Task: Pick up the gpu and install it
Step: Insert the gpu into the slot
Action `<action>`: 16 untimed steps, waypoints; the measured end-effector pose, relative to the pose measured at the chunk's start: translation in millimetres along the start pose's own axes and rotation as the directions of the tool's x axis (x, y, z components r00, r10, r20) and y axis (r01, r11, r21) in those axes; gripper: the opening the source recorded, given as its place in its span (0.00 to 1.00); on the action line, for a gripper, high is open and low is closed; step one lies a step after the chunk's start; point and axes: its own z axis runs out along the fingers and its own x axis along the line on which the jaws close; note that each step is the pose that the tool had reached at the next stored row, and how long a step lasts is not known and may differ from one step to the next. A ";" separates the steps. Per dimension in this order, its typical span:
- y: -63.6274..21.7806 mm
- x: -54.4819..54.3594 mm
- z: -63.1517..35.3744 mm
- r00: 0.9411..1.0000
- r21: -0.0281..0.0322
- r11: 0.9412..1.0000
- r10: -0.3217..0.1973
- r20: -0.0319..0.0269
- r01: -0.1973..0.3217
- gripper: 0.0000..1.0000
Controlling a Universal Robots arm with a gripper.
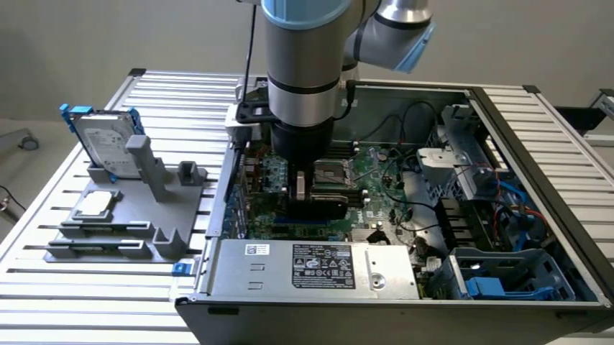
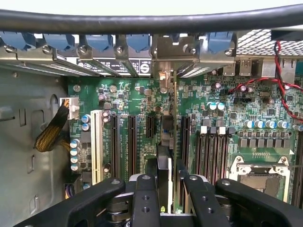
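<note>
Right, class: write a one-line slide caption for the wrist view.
Gripper holds the gpu edge-on over the motherboard slots inside the open computer case.

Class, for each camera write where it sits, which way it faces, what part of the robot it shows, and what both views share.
Exterior view: off the arm, raised, looking down into the open computer case on the slatted table; the arm reaches down into it.
Wrist view: on the wrist, facing across the motherboard; the gripper clamps the gpu, seen edge-on.
Shared: motherboard, gripper.
</note>
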 end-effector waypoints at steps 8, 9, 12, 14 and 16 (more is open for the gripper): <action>0.2 0.2 0.0 1.000 -0.004 1.000 0.000 0.000 0.000 0.26; 0.2 0.3 0.0 1.000 -0.004 1.000 0.000 0.000 0.000 0.26; 0.2 0.4 0.1 1.000 -0.004 1.000 0.000 0.000 0.000 0.26; 0.2 0.5 0.0 1.000 -0.004 1.000 0.000 0.000 0.000 0.26; 0.2 0.5 0.1 1.000 -0.004 1.000 0.000 0.000 0.000 0.26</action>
